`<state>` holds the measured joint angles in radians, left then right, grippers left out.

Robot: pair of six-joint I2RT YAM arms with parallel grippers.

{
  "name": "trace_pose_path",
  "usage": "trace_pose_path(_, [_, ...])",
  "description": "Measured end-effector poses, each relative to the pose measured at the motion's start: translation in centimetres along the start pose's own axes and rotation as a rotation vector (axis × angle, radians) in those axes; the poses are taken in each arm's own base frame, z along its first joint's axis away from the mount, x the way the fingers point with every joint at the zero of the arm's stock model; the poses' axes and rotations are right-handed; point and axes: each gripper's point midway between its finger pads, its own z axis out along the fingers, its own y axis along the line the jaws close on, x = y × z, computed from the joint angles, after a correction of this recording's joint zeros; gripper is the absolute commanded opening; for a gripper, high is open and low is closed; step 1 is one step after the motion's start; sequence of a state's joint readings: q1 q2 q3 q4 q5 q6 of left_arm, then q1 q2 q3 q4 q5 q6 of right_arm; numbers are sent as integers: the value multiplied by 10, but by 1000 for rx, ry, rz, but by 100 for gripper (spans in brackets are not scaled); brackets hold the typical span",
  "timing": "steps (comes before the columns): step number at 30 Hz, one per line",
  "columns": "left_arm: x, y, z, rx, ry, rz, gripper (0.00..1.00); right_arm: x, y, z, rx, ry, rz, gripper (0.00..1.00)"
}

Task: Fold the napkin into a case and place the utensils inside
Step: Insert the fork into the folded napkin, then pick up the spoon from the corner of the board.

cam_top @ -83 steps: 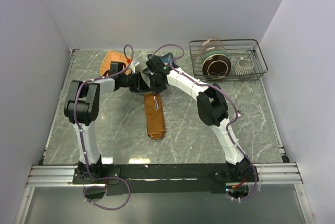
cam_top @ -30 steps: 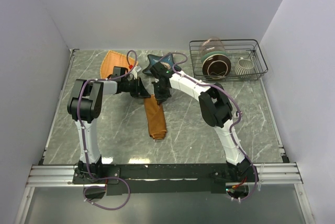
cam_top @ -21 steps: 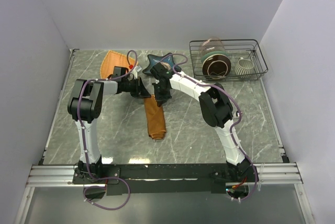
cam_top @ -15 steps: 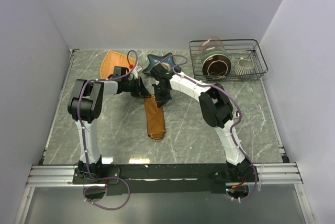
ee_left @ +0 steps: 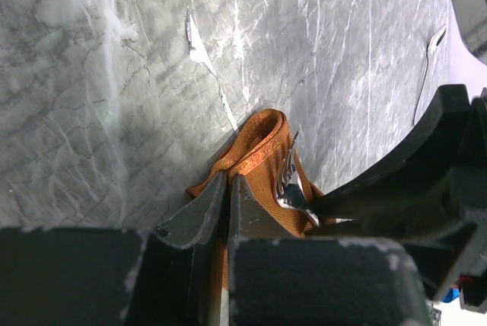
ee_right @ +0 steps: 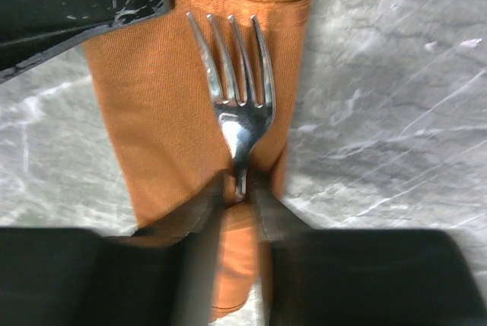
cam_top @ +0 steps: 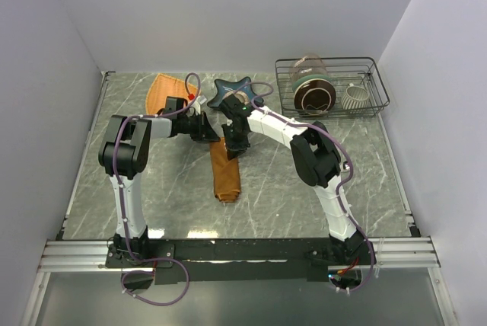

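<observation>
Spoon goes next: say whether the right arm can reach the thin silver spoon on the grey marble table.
Probably yes: the spoon lies uncovered by the elbow of the right arm, whose jaws straddle the silver fork.

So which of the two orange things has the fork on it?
The long, darker rust-orange napkin case mid-table carries the fork; the lighter orange triangular plate sits bare, farther back on the left.

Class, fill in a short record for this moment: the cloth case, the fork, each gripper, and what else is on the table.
case: rust-orange, folded long and narrow, flat on the table
fork: lying on the case, tines toward its folded end
left gripper: shut on the case's edge
right gripper: jaws slightly apart, astride the fork's handle
elsewhere: wire rack far right; woven orange plate far left
</observation>
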<state>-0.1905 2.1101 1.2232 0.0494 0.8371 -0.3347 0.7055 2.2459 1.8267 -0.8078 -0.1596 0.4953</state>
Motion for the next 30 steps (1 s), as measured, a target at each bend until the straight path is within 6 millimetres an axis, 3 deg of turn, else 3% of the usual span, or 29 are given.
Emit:
trace_pose_path(6, [0, 0, 1, -1, -4, 5, 2, -1, 3, -3, -4, -7, -3, 37])
trace_pose_path(10, [-1, 0, 1, -1, -5, 8, 2, -6, 3, -8, 6, -24, -4, 50])
trace_pose_path(17, [-1, 0, 1, -1, -6, 9, 3, -42, 15, -31, -3, -139, -28, 50])
trace_pose_path(22, [-1, 0, 1, -1, -6, 10, 15, -72, 15, -60, -13, -238, -80, 55])
trace_pose_path(24, [-1, 0, 1, -2, -7, 12, 24, -77, 6, -75, -6, -258, -97, 56])
trace_pose_path(26, [-1, 0, 1, -1, -13, 16, 30, -77, -16, -94, 4, -274, -91, 56])
trace_pose_path(30, [-3, -7, -2, -1, -29, 39, 45, -61, -108, -150, 84, -300, 47, 56])
